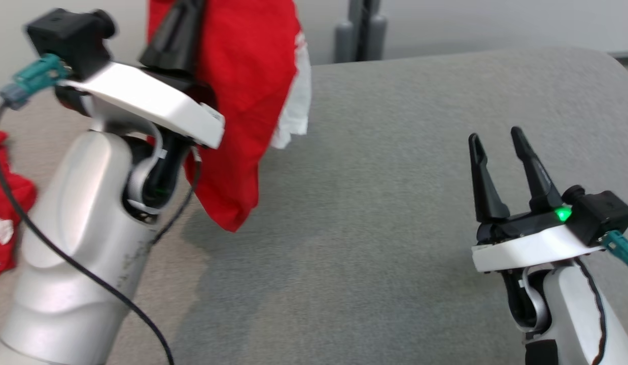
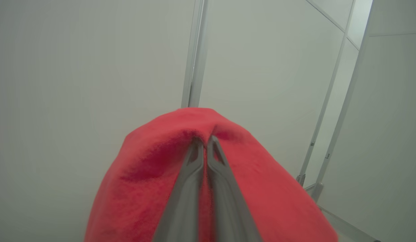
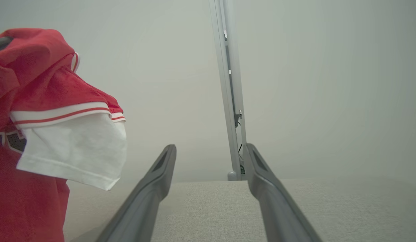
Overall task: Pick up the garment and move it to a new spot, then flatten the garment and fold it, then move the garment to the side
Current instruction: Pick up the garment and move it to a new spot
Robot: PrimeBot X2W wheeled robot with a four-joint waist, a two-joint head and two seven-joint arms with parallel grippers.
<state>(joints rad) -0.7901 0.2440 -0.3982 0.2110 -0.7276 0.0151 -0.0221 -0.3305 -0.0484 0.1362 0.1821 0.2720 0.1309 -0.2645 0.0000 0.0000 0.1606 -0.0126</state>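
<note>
Left hand (image 2: 204,141) is clenched on a fold of the red garment (image 2: 154,174). The left wrist view shows the cloth draped over both fingers (image 2: 188,188), tips pinched together. The head view adds that the garment hangs below that hand over the grey counter (image 1: 395,228); contact at its lower end cannot be told. The right wrist view shows its white sleeve (image 3: 77,151) facing the right hand (image 1: 495,134), which is released, jaws spread, well apart from the garment. More red cloth (image 1: 4,223) lies outboard of the left forearm (image 1: 75,243), partly hidden by it.
</note>
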